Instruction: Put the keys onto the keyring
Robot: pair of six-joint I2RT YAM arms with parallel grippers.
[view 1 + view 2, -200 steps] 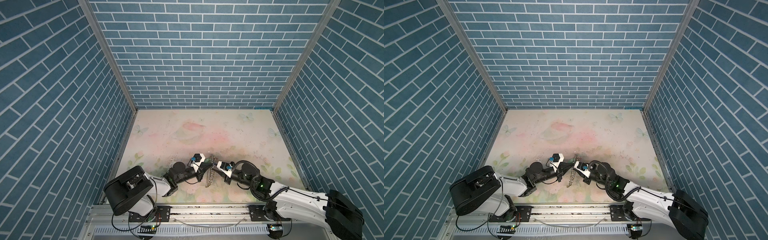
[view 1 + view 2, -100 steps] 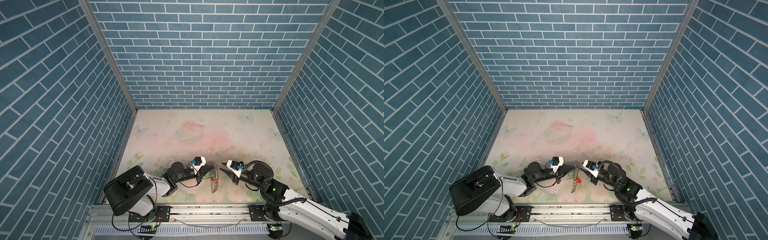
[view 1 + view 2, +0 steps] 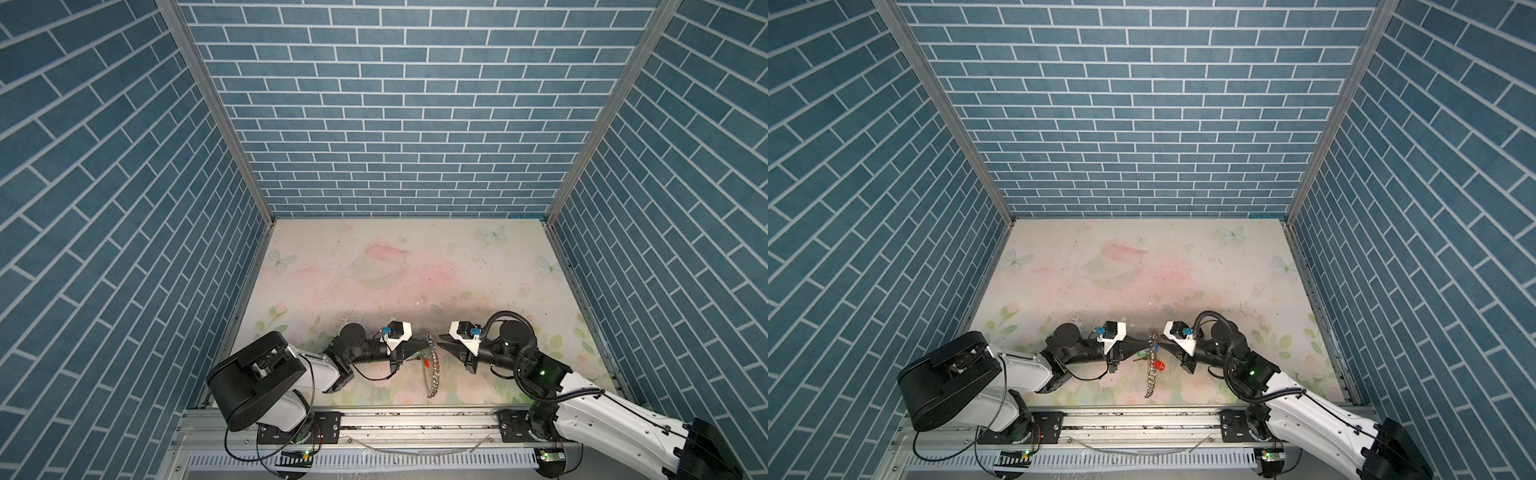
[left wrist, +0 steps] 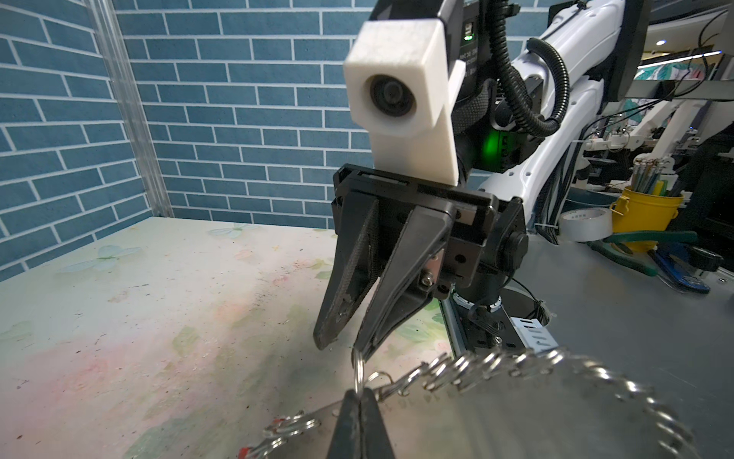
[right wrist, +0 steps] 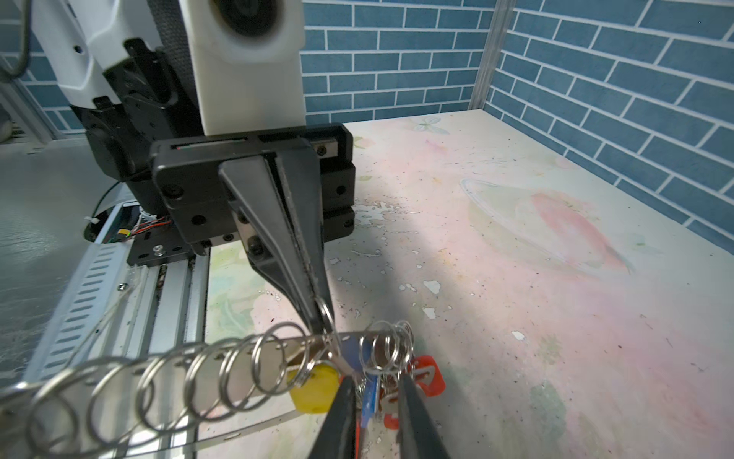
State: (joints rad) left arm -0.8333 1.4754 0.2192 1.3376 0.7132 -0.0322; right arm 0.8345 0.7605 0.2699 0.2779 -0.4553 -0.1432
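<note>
Compared with one second earlier, the right end effector [image 3: 440, 336] sits slightly further right, backed off from the left end effector [image 3: 428, 341], with its jaws narrower. The left end effector and the keyring [image 3: 434, 370] it grips sit nearer the front edge of the tabletop [image 3: 374, 270]. A red tag [image 3: 1160, 365] now shows beside the keyring.

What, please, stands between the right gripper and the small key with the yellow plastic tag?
Silver wire rings overlap the yellow tag; a blue plastic tag and red plastic tags crowd the gap at the right gripper.
</note>
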